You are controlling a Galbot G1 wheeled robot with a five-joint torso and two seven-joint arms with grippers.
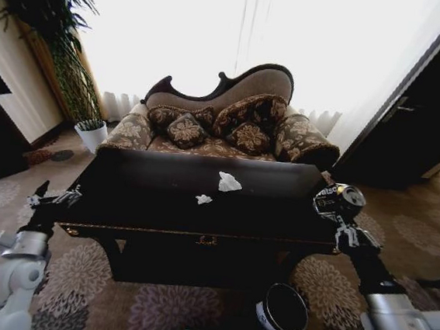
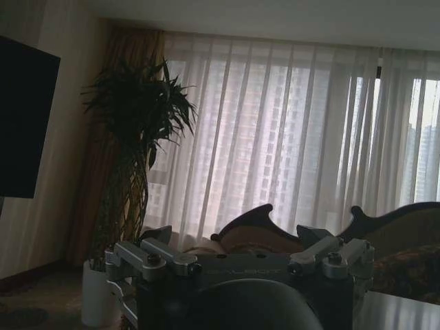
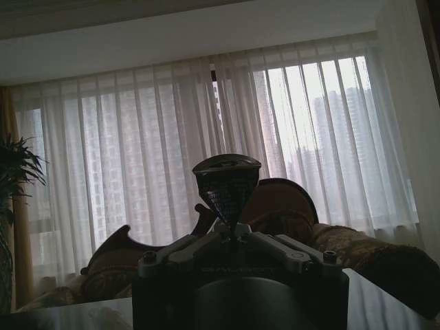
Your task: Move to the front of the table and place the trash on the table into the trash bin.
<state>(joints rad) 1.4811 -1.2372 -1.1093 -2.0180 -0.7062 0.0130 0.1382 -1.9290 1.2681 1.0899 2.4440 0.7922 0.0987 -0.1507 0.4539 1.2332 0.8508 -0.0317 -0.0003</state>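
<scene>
The right gripper (image 1: 339, 211) is clenching a dark metal drink can (image 1: 341, 198), holding it up beside the right end of the glossy black tabletop (image 1: 139, 196). The small round black trash bin (image 1: 284, 309) is sitting on the carpet below and slightly left of it, nearer this arm. The left gripper (image 1: 55, 196) is hovering released at the tabletop's left end.

Glossy black wooden table (image 1: 162, 198), crumpled white paper wads (image 1: 228, 183), shiny metal can (image 1: 341, 200)
</scene>
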